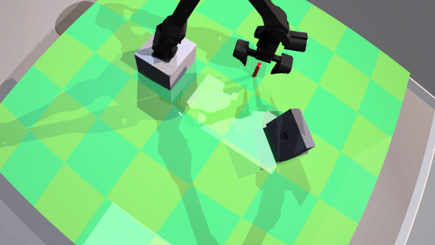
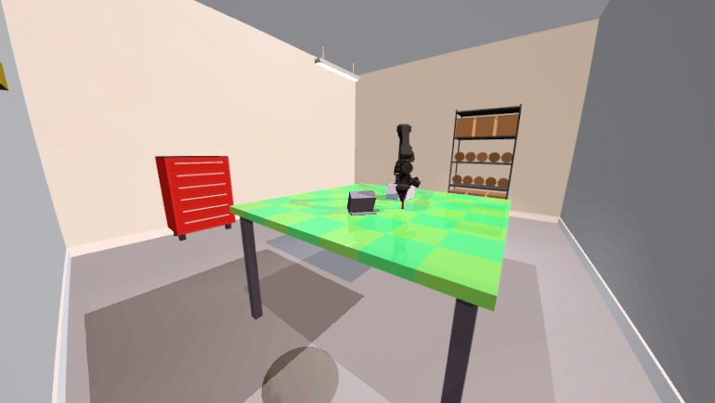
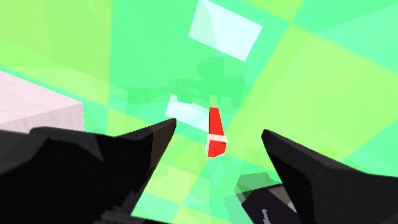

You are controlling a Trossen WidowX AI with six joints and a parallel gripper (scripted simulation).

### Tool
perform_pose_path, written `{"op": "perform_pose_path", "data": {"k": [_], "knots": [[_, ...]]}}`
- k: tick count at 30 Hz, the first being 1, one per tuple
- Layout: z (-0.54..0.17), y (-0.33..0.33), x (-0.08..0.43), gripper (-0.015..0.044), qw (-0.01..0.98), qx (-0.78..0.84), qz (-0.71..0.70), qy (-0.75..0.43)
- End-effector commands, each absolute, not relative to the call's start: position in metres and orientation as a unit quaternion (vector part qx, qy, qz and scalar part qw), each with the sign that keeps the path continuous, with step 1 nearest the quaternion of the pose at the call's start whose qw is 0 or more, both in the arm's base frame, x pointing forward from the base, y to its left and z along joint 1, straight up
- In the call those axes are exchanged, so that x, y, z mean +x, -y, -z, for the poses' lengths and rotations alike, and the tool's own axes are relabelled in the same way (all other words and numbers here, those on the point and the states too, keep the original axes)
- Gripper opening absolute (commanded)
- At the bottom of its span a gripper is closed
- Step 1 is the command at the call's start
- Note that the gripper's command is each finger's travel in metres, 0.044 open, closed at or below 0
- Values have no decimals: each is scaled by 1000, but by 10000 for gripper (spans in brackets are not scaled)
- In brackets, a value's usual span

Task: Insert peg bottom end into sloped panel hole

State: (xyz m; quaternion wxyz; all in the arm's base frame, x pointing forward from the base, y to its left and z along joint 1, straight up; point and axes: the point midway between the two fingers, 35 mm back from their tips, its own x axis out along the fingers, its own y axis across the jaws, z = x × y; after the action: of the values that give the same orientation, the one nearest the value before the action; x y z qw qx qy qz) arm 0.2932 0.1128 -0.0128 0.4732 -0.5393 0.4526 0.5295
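your pincer (image 1: 263, 61) is spread wide with nothing in it, poised above the red peg (image 1: 256, 70), which stands upright on the green checkered tabletop (image 1: 91, 145). in the wrist view the peg (image 3: 216, 133) shows between the two dark fingertips, about midway from the one at 3 o'clock to the one at 9 o'clock. the peg has a pale band near its top, and its section looks squarish, though it is too small to be sure.

the step in hand looks like the descent for the grasp. before you drop, make sure the peg sits evenly between the fingers; an off-centre close would likely tip such a thin thing. come down straight, and aim to clench on the upper part so the bottom end stays free for insertion. if the sides are flat, line the fingers up with two opposite faces.

in the top view the sloped panel (image 1: 289, 134) sits well apart from the peg, toward 5 o'clock, with its small dark hole (image 1: 285, 135) in the face. the pale base block (image 1: 165, 62) lies toward 9 o'clock of the peg. plan a lift high enough that you can tilt the peg to the hole's direction without dragging it.
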Motion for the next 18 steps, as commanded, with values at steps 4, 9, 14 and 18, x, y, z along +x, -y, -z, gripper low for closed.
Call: {"op": "perform_pose_path", "data": {"k": [4,9,14,18], "knots": [[22,-111,290,440,470,-538,-530,-458],[19,-112,292,361,472,-539,-530,-454],[19,-112,292,230,472,-539,-530,-454],[19,-112,292,125,472,-539,-530,-454]]}}
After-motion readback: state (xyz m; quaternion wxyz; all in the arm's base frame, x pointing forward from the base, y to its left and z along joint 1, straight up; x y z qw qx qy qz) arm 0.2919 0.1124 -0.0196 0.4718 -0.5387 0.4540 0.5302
